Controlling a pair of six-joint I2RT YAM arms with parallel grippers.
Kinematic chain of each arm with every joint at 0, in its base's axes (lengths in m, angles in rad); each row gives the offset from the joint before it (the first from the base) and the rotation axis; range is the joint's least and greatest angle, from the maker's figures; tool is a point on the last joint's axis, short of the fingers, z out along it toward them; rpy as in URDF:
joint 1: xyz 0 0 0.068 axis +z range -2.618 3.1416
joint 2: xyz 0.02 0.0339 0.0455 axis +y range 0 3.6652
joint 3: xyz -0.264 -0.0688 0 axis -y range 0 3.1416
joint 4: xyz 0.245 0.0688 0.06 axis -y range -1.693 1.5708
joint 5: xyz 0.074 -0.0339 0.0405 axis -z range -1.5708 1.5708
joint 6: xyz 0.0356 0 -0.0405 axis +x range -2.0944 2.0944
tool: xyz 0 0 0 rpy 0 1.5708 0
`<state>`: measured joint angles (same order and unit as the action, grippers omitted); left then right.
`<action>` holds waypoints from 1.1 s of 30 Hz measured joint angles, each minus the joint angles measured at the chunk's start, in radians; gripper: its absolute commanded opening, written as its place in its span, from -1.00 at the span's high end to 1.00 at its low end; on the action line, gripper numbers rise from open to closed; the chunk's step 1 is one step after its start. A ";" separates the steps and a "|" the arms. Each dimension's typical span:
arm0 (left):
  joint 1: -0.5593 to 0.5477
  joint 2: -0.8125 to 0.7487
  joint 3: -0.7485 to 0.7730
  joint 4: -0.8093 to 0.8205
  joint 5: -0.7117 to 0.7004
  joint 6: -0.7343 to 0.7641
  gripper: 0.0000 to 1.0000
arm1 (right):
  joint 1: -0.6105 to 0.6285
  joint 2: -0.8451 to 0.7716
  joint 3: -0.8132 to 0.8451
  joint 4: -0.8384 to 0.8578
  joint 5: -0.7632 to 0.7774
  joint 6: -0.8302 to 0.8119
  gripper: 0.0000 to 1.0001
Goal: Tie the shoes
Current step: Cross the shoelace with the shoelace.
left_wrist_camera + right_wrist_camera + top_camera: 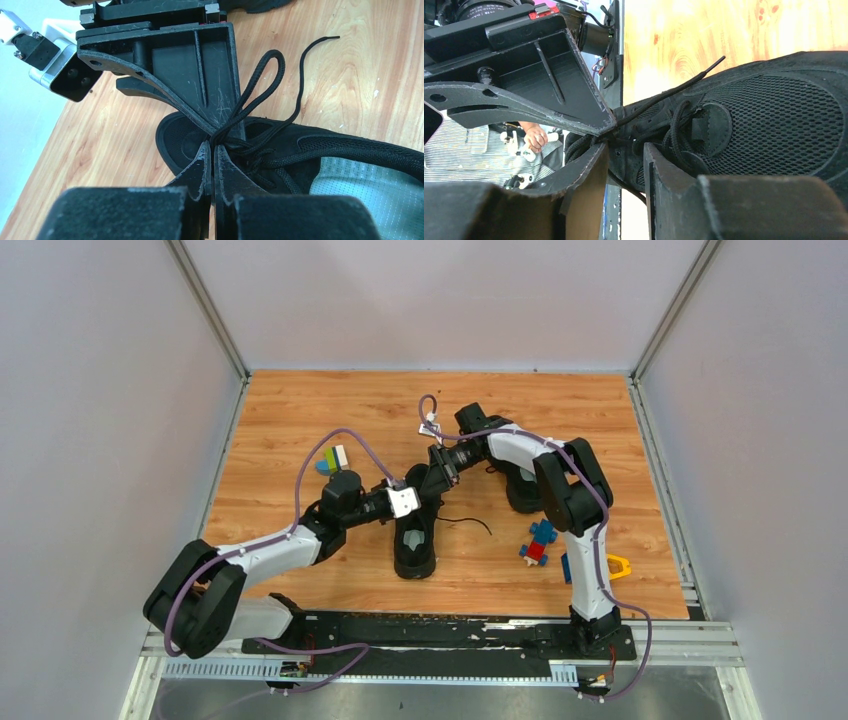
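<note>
One wooden table (300, 410) carries two arms and two black shoes: a centre shoe (415, 545) and a far shoe (522, 490) behind the right arm. The left gripper (212, 145) pinches the centre shoe's lace (260, 75) (one loop standing free). The right gripper (624, 147) is parted over the same laces. Three toy-block clusters (540, 542) lie around.

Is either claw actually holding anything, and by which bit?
The left gripper pinches the lace at the foot of its loop, above the shoe. The right gripper stands open, gripping nothing visible.

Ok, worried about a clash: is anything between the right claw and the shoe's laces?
Only the left claw, shut on the laces, tip to tip with the open right claw. Nothing else visible blocks the laces.
</note>
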<state>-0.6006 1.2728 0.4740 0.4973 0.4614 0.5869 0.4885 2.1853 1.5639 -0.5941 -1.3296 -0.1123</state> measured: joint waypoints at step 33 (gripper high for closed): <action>-0.006 0.009 0.003 -0.013 -0.030 -0.066 1.00 | -0.018 -0.031 -0.062 0.083 -0.011 0.103 0.45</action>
<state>-0.6064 1.2819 0.4774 0.4839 0.4316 0.5205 0.4709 2.1544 1.5017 -0.5110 -1.3403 -0.0093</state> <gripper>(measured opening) 0.008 0.263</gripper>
